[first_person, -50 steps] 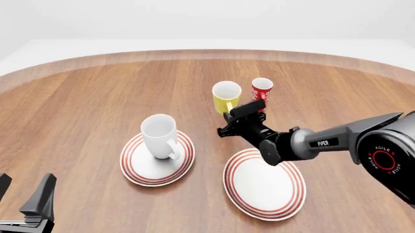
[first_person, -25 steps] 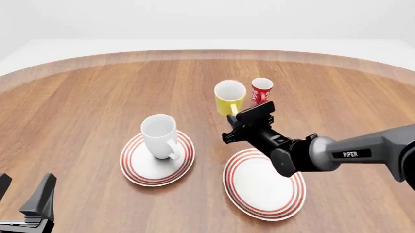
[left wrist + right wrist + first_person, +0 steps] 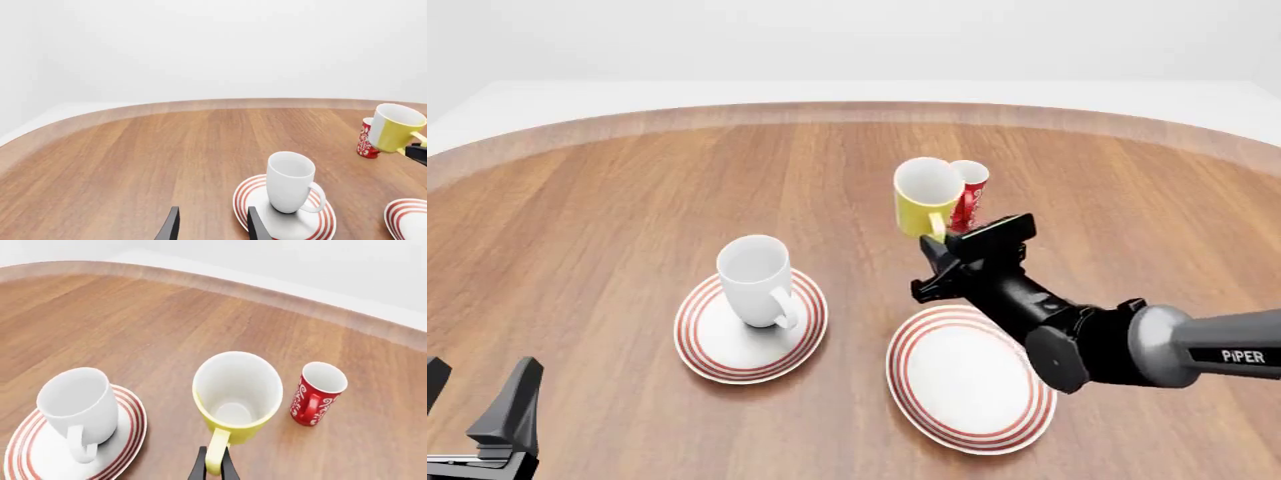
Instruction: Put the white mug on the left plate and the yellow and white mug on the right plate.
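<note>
The white mug (image 3: 754, 280) stands upright on the left plate (image 3: 701, 345), handle toward the camera; the left wrist view shows the white mug (image 3: 290, 182) and left plate (image 3: 243, 195) too. My right gripper (image 3: 940, 240) is shut on the handle of the yellow and white mug (image 3: 926, 197), which hangs tilted above the table. In the right wrist view the yellow and white mug (image 3: 237, 390) fills the middle, with the right gripper (image 3: 213, 471) clamping its handle. The right plate (image 3: 970, 378) lies bare under the right arm. My left gripper (image 3: 481, 420) stays open at the near left.
A slim red mug (image 3: 970, 190) with white marks stands on the table just behind the yellow mug, close beside it; the red mug (image 3: 317, 392) also shows in the right wrist view. The wooden table's curved far edge (image 3: 854, 110) runs across the back.
The right gripper has carried the yellow and white mug up and to the right, so it now overlaps the red mug in the front view. The left arm and white mug have not moved.
</note>
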Available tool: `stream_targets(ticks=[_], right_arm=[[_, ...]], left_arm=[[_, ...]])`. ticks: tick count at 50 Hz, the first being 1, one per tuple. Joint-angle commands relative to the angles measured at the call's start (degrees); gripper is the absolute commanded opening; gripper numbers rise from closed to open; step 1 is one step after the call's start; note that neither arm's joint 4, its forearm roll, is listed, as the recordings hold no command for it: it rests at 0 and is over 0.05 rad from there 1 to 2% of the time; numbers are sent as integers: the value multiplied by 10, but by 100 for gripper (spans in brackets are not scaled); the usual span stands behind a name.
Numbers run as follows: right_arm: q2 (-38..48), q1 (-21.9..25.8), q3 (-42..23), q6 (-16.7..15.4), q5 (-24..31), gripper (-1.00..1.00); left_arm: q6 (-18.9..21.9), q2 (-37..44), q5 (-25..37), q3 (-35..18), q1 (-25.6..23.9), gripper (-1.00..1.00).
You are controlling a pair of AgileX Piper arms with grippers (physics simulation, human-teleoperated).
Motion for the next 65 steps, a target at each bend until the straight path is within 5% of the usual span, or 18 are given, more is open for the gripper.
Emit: stream_targets(ticks=[1, 41, 65], right_arm=[[-52, -1, 42, 5, -7, -100], [-172, 0, 205, -37, -51, -100], [-285, -21, 295, -50, -19, -100]], left_arm=[[0, 0, 0, 0, 0, 100], [0, 0, 0, 0, 0, 100], [0, 0, 0, 0, 0, 100]])
